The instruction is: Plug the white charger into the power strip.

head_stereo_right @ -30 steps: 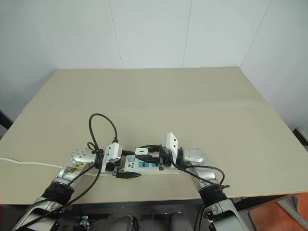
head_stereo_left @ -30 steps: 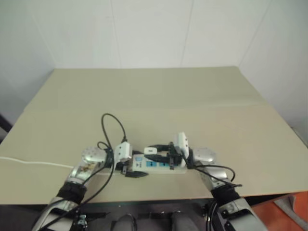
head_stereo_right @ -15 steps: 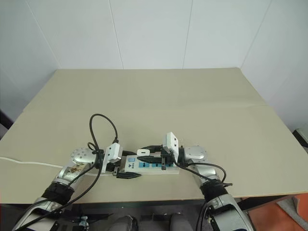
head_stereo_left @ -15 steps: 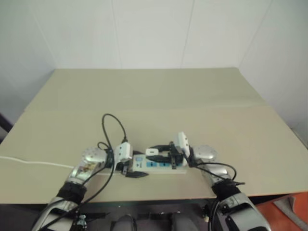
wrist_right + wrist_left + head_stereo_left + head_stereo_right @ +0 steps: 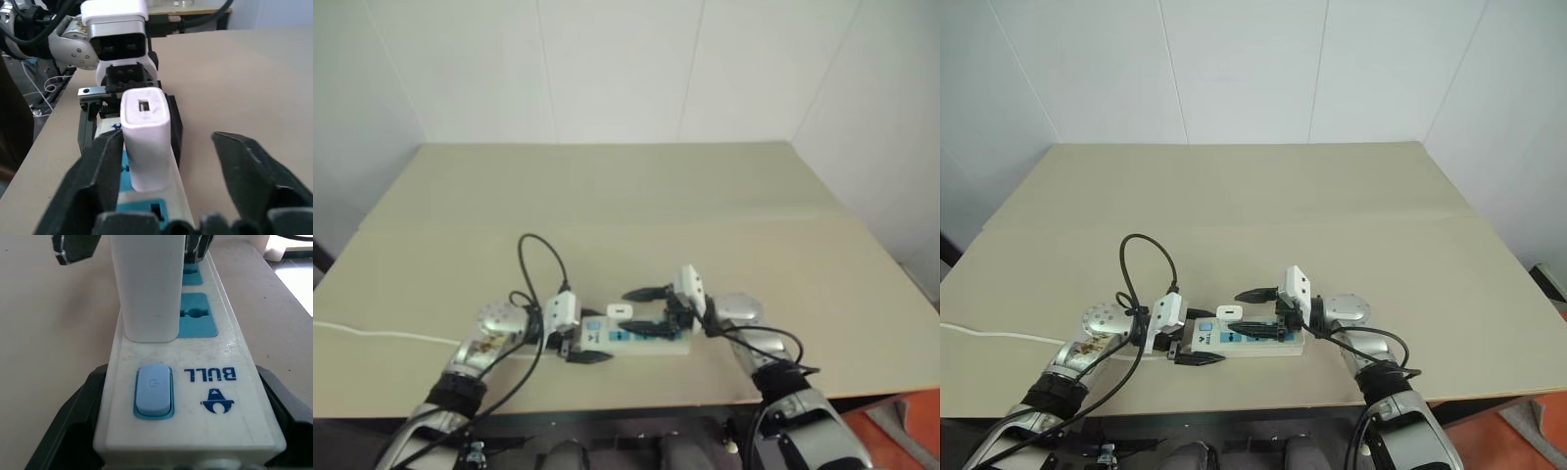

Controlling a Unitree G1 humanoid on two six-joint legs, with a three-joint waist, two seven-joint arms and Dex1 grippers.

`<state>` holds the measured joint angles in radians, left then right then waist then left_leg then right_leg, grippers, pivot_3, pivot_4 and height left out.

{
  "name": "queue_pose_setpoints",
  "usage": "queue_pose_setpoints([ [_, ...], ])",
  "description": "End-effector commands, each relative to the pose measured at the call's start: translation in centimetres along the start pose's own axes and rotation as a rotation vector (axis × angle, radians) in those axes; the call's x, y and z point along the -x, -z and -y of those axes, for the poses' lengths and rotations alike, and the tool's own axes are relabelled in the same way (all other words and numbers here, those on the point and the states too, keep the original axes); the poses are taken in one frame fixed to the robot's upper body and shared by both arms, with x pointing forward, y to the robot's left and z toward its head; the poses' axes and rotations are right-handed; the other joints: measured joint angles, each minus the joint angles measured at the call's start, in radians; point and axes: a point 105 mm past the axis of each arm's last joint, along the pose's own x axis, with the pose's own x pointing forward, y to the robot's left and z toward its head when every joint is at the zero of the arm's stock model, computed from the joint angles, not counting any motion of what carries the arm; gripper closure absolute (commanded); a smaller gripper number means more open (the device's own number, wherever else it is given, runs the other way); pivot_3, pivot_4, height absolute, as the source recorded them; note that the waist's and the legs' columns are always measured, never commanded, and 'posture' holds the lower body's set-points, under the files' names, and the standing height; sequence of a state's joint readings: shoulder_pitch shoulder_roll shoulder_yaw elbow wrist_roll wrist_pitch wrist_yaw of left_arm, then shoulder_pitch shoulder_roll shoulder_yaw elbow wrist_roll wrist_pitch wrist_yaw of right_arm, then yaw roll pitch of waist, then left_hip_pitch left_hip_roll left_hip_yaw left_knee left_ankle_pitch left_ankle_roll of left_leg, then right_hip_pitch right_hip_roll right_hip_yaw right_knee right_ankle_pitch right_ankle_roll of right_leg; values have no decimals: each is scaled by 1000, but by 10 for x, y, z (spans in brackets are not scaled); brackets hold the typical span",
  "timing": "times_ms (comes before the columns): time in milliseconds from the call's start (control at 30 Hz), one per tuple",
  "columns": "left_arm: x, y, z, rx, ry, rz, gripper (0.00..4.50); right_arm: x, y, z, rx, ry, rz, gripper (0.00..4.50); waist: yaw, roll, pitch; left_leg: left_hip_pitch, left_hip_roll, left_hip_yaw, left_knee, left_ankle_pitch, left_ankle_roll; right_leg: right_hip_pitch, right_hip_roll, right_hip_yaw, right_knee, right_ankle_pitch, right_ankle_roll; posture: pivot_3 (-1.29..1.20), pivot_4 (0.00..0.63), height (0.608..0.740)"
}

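The power strip (image 5: pixel 1258 341) lies on the tan table near its front edge, blue sockets facing up. The white charger (image 5: pixel 1228 312) stands upright in the socket beside the blue switch (image 5: pixel 154 390). My left gripper (image 5: pixel 1197 336) is shut on the strip's switch end, with its black fingers (image 5: pixel 73 416) pressed against both long sides. My right gripper (image 5: pixel 1235 312) is open. Its fingers (image 5: pixel 98 171) are spread on either side of the charger (image 5: pixel 144 132) with a gap on the far side only, the near one right up against it.
The strip's thin white cord (image 5: pixel 999 333) runs off to the left across the table (image 5: pixel 1332 215). A black cable loop (image 5: pixel 1141 255) rises from my left wrist. The table's front edge is just in front of the strip, with an orange object (image 5: pixel 1538 431) on the floor at right.
My right gripper, shut on the charger before, has opened and its fingers now stand apart. The charger stays upright in the strip. The left gripper has not moved.
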<state>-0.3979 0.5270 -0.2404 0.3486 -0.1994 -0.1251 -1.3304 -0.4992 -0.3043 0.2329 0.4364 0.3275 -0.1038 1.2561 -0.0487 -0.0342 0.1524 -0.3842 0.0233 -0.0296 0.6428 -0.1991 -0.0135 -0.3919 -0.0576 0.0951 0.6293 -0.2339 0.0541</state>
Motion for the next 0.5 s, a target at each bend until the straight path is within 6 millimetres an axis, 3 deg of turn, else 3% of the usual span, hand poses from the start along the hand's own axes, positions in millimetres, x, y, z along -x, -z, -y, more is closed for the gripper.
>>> queue_pose_setpoints([
  [33, 6, 5, 5, -9, 33, -48, 1157, 8, 29, -12, -108, -12, -99, 27, 1, 0, 0, 0, 0, 0, 0, 0, 0, 0, 0, 0, 0, 0, 0, 0, 150, 740],
  [200, 6, 1, 1, -14, 19, -35, 1157, 8, 27, -12, -81, -14, -98, 27, 3, 0, 0, 0, 2, 0, -1, -2, 0, 0, 2, -1, 0, -2, -2, 0, 150, 740],
  [267, 7, -6, -2, -2, 6, -4, 427, 7, 26, -12, -69, -6, -97, 0, 3, 0, 0, 0, 3, 0, -1, -2, 0, 0, 3, -2, 0, -2, -2, 0, 150, 740],
  [333, 9, -14, -4, 0, -1, 30, 43, 7, 26, -12, -60, -3, -95, 0, 3, 0, 0, 0, 4, 0, -1, -2, 0, 0, 3, -2, 0, -2, -2, 0, 150, 740],
  [500, 18, -37, -4, -28, -7, 96, 43, 5, 21, -11, -41, 4, -83, 0, 3, 0, 0, 0, 5, 0, -1, -2, 0, 0, 3, -2, 0, -3, -3, 0, 150, 740],
])
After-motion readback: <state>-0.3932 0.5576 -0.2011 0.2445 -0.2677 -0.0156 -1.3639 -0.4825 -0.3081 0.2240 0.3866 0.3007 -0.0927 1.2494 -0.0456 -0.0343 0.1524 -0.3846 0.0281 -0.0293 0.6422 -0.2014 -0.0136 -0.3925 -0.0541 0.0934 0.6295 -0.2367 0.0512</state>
